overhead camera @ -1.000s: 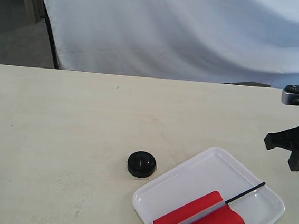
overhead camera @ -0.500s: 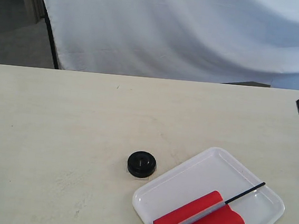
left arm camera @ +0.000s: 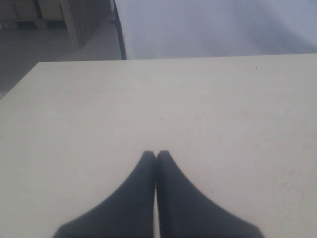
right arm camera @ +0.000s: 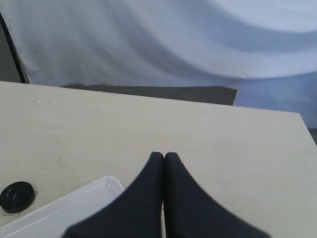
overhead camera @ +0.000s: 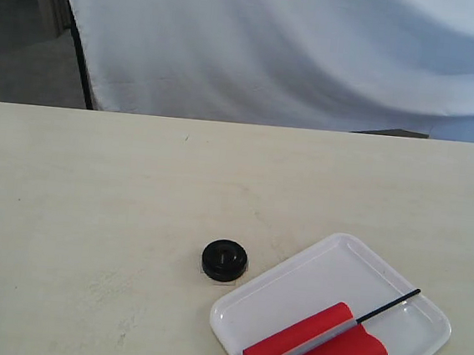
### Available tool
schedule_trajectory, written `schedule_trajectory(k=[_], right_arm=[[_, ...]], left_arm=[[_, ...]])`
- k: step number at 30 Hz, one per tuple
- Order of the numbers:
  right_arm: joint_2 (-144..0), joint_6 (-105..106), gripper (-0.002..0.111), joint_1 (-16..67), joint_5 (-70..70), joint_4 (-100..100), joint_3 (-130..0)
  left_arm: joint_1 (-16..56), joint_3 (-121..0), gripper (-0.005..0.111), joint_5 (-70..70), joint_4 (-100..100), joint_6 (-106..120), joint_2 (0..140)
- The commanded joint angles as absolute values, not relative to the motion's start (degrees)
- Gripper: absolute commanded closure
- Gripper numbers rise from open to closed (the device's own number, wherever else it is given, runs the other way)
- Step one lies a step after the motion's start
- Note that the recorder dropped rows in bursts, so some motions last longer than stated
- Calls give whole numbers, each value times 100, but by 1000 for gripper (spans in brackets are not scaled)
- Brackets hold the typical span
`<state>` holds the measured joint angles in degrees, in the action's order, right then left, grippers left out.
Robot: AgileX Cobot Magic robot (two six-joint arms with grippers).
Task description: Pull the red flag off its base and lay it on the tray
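Observation:
The red flag (overhead camera: 321,347) lies flat in the white tray (overhead camera: 320,274) at the front right of the table, its thin black stick pointing toward the far right corner of the tray. The round black base (overhead camera: 224,259) stands on the table just left of the tray, with nothing in its hole. Neither gripper shows in the exterior view. My right gripper (right arm camera: 164,156) is shut and empty, with a tray corner (right arm camera: 101,187) and the base (right arm camera: 17,196) beside it. My left gripper (left arm camera: 155,154) is shut and empty over bare table.
A white cloth backdrop (overhead camera: 316,51) hangs behind the table's far edge. A dark pole (overhead camera: 82,62) stands at the back left. The table edge (right arm camera: 304,129) runs well clear of my right gripper.
The right arm has drawn back out of the exterior view to the right. The flag, tray and base have not moved.

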<state>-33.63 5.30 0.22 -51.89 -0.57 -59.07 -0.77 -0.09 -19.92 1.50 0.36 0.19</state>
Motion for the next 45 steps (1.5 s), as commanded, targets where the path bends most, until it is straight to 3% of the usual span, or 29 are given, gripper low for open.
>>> schedule_trajectory(k=[1,19,25,35,45], right_arm=[[-2669,531,109,17,-5587,-40,-5927],[-94,710,109,17,-6140,64,-5042],[0,735,109,17,-6263,0,-4722],[0,623,109,17,-3676,0,-3436],[0,623,109,17,-519,0,-1235]], left_arm=[[-61,0,107,-1966,165,0,0],[-61,0,107,-1966,165,0,0],[-61,0,107,-1966,165,0,0],[-61,0,107,-1966,165,0,0],[-61,0,107,-1966,165,0,0]])
